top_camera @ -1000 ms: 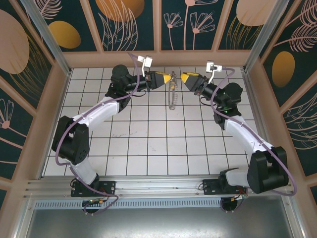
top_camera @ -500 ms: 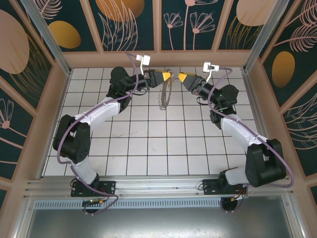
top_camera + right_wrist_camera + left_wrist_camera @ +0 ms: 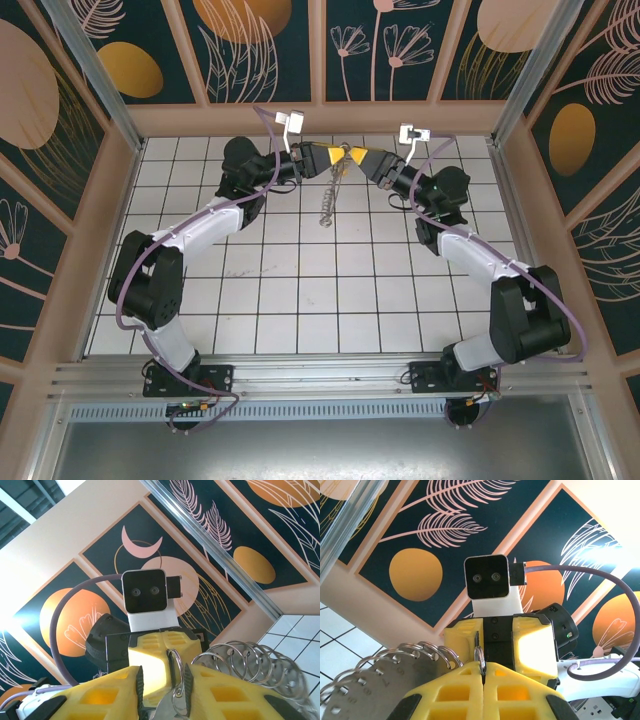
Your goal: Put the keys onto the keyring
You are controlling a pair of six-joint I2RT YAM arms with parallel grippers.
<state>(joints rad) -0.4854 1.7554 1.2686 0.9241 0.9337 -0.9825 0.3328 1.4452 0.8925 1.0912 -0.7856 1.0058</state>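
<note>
Left tool (image 3: 335,154) is clenched tight on the keyring (image 3: 327,200), pinching its thin wire right at the top. The ring hangs straight down from the yellow fingertips (image 3: 445,695), edge-on to the top camera, with its fringe of little silver pieces (image 3: 380,680) bunched along it. The bottom end dangles well clear of the table (image 3: 300,290). From the left wrist you can see a small loop of wire poking up out of the seam between the shut fingertips, and the silver pieces fan off to the left of them.

Right tool (image 3: 356,157) is nose to nose with the left one, tips almost touching, just above the top of the keyring. Its fingers (image 3: 225,692) aren't fully together. There's a narrow gap, and a small metal piece on a little loop sits loose in it. Pretty sure that's the key (image 3: 179,699), though it looks more grey than brass from this angle, so grain of salt. It sits just beside the spot where the left tool grips the ring, with the ring's coil of small loops off to its right in the right wrist view. Whether key and ring actually touch, can't tell.

Left arm (image 3: 200,225) and right arm (image 3: 480,260) curve in from either side toward the far end of the table, close to the back wall (image 3: 320,60) with its leaf panels.
</note>
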